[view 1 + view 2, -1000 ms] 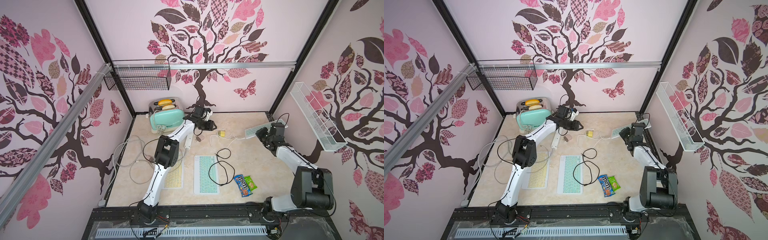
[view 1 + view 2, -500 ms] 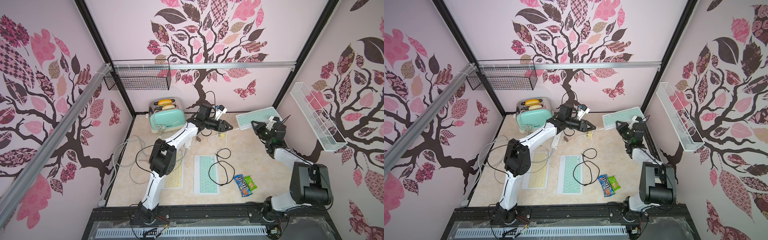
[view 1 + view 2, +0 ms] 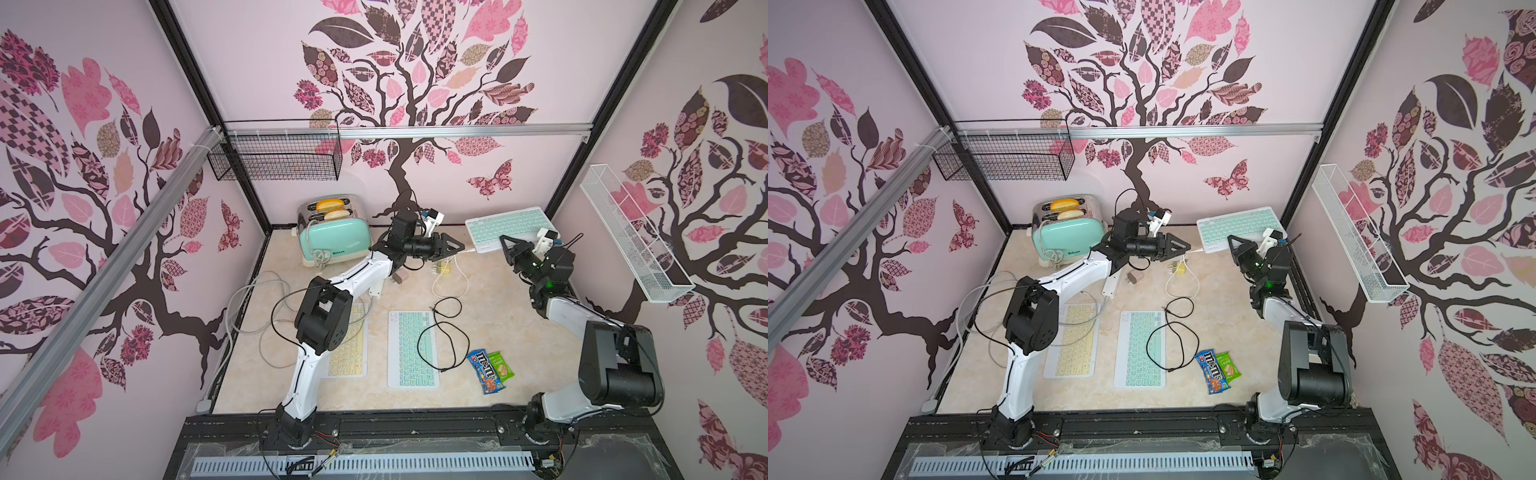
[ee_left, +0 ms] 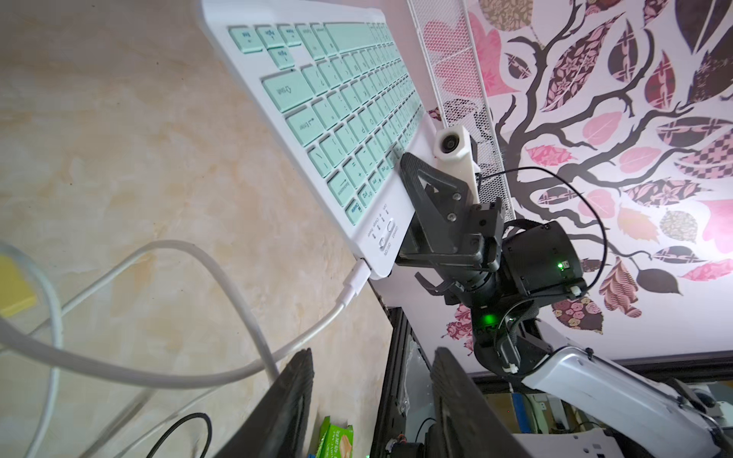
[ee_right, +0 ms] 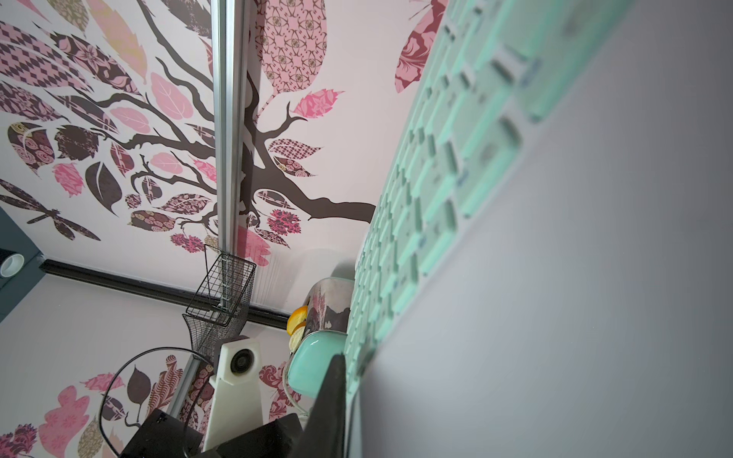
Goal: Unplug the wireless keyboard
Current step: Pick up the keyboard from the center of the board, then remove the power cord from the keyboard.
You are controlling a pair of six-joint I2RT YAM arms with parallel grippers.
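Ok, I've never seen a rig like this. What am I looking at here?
Two robot arms stand at a table inside a walled booth. Two pictures look down from overhead; two come from cameras on the arms' wrists. The right gripper is shut on the edge of a green keyboard, lifted off the table, with a white cable plugged into its corner. The left gripper is open, pointing at that connection. On the table lie a toaster, a yellow keyboard, another green keyboard and candy packets.
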